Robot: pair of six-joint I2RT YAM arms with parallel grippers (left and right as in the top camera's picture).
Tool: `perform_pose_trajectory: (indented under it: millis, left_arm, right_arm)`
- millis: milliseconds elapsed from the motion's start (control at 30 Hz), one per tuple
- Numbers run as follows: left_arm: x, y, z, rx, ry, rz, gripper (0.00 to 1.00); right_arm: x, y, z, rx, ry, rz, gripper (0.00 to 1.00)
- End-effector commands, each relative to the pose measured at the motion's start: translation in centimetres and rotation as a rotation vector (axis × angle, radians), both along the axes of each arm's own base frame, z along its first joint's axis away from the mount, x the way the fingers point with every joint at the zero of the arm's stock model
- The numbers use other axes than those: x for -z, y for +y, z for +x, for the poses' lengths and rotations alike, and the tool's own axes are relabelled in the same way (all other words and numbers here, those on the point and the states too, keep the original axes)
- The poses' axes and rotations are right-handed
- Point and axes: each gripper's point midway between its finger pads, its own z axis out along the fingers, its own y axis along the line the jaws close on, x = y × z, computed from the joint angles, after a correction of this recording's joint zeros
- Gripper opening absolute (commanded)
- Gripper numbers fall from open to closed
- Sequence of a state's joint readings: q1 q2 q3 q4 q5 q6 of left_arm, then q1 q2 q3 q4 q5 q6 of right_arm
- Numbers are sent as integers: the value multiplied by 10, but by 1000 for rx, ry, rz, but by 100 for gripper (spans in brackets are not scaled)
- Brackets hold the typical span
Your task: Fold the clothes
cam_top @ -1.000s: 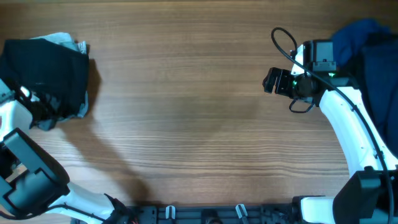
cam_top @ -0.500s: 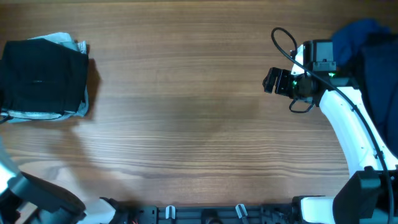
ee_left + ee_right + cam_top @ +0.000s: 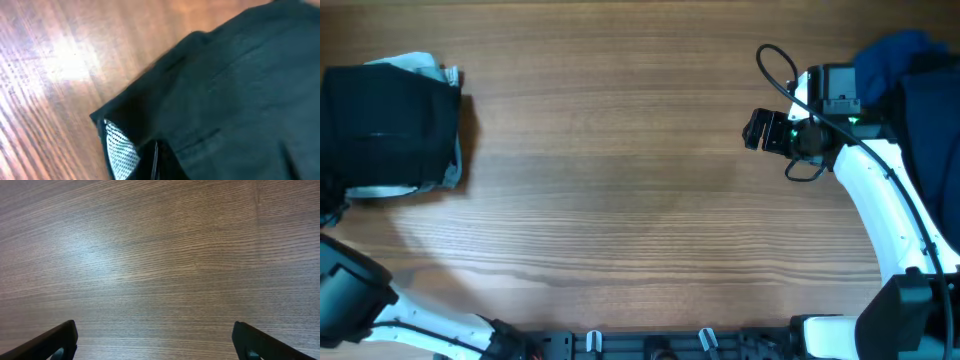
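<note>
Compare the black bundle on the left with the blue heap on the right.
The black bundle is folded into a flat, square-edged block; the blue heap is loose and rumpled. The bundle is black with pale fabric peeking out at its edges; the heap is royal blue beside dark navy. The bundle lies nearly whole in view; the heap runs off the right edge. Both are soft cloth on the wood table.

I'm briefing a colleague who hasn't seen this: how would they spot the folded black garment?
On the wooden table seen from above, go to the far left edge, opposite the blue garments heaped at the far right. There lies a flat, roughly square black garment. Pale fabric peeks out along its top and bottom, and unlike the loose blue heap it is black and neatly squared.
</note>
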State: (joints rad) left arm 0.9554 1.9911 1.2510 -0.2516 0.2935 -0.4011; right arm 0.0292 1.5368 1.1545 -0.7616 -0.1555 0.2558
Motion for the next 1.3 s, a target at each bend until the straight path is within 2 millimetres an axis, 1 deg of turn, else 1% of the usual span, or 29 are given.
perform_pose_trajectory:
  millis: [0, 67, 100, 133, 167, 200, 267, 300, 333, 367, 433, 467, 500, 533, 600, 700, 733, 767, 833, 867, 900, 967, 1000, 1033, 1067, 1100, 1167, 1200, 1267]
  left_arm:
    - [22, 7, -12, -17, 77, 16, 4]
    - [19, 3, -8, -3, 48, -3, 4]
    - [2, -7, 7, 31, -50, -48, 4]
    - [-19, -13, 19, 55, -135, -66, 4]
    - [-50, -19, 32, 83, -240, -72, 4]
    - [-98, -32, 48, 121, -360, -64, 4]
    - [-155, -59, 67, 206, -450, 15, 4]
    - [-184, -80, 81, 270, -498, 69, 4]
    - [-202, -97, 93, 322, -534, 103, 4]
    - [-217, -125, 114, 397, -578, 129, 4]
    - [-213, -156, 141, 467, -608, 113, 4]
    - [-206, -169, 156, 503, -619, 114, 4]
    - [-199, -174, 165, 522, -625, 114, 4]
    - [-189, -174, 171, 514, -615, 106, 4]
    - [-160, -164, 177, 466, -569, 86, 4]
    - [-97, -143, 179, 398, -462, 51, 4]
    - [-81, -138, 178, 395, -442, 45, 4]
    - [-60, -133, 176, 389, -413, 28, 4]
    - [0, -118, 163, 360, -325, -24, 4]
    - [10, -110, 155, 352, -302, -21, 4]
    - [14, -99, 147, 329, -279, -9, 4]
    - [12, -78, 135, 291, -275, 11, 4]
    - [13, -65, 125, 259, -269, 9, 4]
    - [18, -55, 113, 221, -242, 1, 4]
    - [25, -47, 102, 197, -209, -2, 4]
    - [24, -48, 102, 215, -211, 2, 4]
    - [9, -57, 111, 272, -269, -2, 4]
    - [-2, -59, 116, 296, -305, 1, 4]
    - [-43, -62, 129, 320, -402, 1, 4]
  right_arm:
    - [-3, -1, 2, -6, -14, -13, 100]
    - [-3, -1, 2, -6, -14, -13, 100]
    - [-3, -1, 2, -6, -14, -13, 99]
    - [-3, -1, 2, -6, -14, -13, 100]
    - [-3, -1, 2, -6, -14, -13, 100]
    - [-3, -1, 2, -6, -14, -13, 99]
    - [-3, -1, 2, -6, -14, -13, 100]
    - [-3, -1, 2, -6, -14, -13, 100]
    - [-3, -1, 2, -6, -14, -13, 100]
    - [-3, -1, 2, -6, -14, -13, 100]
    - [-3, -1, 2, -6, -14, -13, 99]
    - [-3, -1, 2, -6, -14, -13, 100]
    - [-3, -1, 2, -6, -14, -13, 100]
    - [-3, -1, 2, -6, -14, -13, 100]
    - [-3, -1, 2, -6, -14, -13, 100]
    - [-3, -1, 2, -6, -13, -13, 100]
    - [-3, -1, 2, -6, -14, -13, 100]
    - [-3, -1, 2, -6, -13, -13, 100]
    - [-3, -1, 2, -6, -14, -13, 99]
    - [-3, -1, 2, -6, -14, -13, 100]
    - [-3, -1, 2, -6, -14, -13, 100]
    - [-3, -1, 2, -6, -14, -13, 100]
    - [-3, -1, 2, -6, -14, -13, 100]
    - [-3, -1, 2, -6, -14, -13, 100]
    - [-3, -1, 2, -6, -14, -13, 100]
    - [-3, -1, 2, -6, -14, -13, 100]
    - [-3, -1, 2, -6, -14, -13, 99]
    - [-3, -1, 2, -6, -14, -13, 100]
    - [-3, -1, 2, -6, -14, -13, 100]
